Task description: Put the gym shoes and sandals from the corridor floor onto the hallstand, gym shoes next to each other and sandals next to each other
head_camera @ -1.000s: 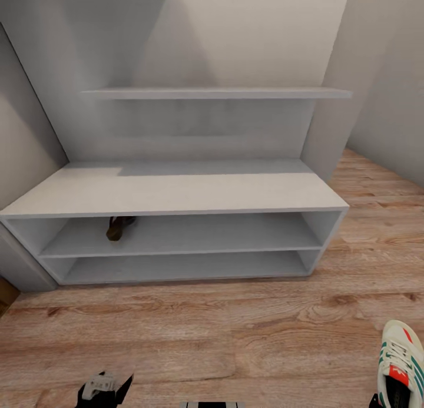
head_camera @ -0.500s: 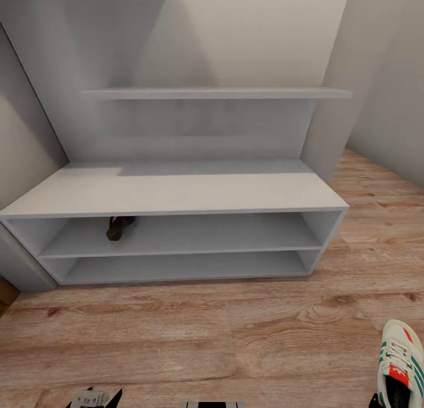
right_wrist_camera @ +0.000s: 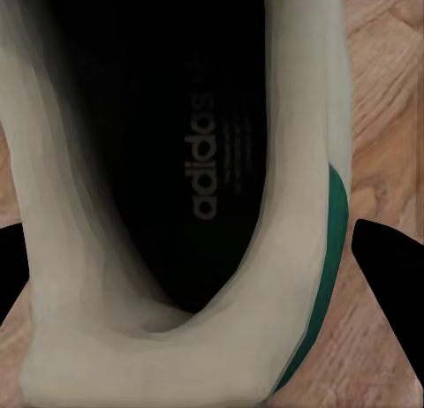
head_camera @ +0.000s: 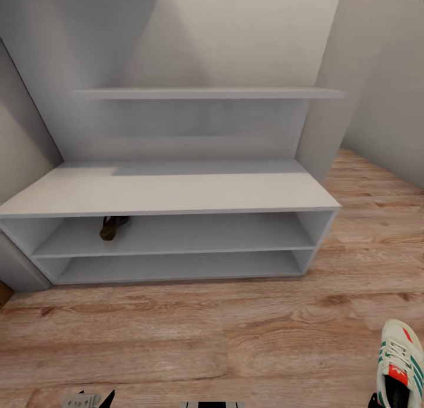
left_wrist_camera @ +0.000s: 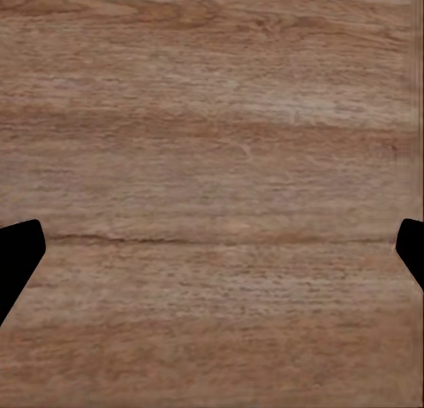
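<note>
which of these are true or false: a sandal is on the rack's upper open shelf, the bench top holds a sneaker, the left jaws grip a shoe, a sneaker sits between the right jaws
1. A brown sandal lies on the hallstand's upper open shelf: true.
2. The bench top holds a sneaker: false, it is bare.
3. The left gripper grips a shoe: false, its jaws are open over the wood floor.
4. A white gym shoe sits between the right gripper's jaws: true.

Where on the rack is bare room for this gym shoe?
The hallstand's bench top is bare wall to wall. Its upper open shelf is free right of the sandal, which sits near the left end; the lower shelf looks bare. The gym shoe is at the right gripper.
</note>
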Controlling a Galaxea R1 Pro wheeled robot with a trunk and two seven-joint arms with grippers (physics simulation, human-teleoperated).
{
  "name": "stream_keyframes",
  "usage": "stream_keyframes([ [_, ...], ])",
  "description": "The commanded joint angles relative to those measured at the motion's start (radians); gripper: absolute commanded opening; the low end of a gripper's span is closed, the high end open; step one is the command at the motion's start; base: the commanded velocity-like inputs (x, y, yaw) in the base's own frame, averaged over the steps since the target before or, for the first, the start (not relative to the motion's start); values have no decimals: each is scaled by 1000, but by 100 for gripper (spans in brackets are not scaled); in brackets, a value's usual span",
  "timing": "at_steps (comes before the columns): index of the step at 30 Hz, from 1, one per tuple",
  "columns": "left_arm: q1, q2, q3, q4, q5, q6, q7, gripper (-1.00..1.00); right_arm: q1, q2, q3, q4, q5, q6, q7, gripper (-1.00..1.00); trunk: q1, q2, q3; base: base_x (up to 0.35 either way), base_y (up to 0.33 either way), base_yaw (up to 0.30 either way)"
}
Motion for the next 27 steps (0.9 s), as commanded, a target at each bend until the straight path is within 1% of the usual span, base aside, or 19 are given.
stream_keyframes([
  [1, -1, -1, 6, -1, -10, -6, -5, 100, -1, 0, 7, 1, -10, -3, -1, -100, 0, 0, -1, -52, -265, 0],
  [8, 8, -1, 6, -3, -9, -6, -5, 100, 0, 0, 7, 1, -10, -3, -1, -100, 0, 0, -1, -98, -268, 0],
  [14, 10, -1, 6, -3, -8, -6, -6, 100, 0, 0, 6, 2, -10, -3, -1, -100, 0, 0, -1, -185, -235, 0],
  [23, 10, -1, 6, -2, -9, -6, -6, 100, -1, 0, 7, 2, -10, -3, -1, -100, 0, 0, -1, -252, -153, 0],
  [27, 10, -1, 7, -2, -9, -6, -6, 100, -1, 0, 7, 2, -10, -4, -1, -100, 0, 0, -1, -106, -49, 0],
])
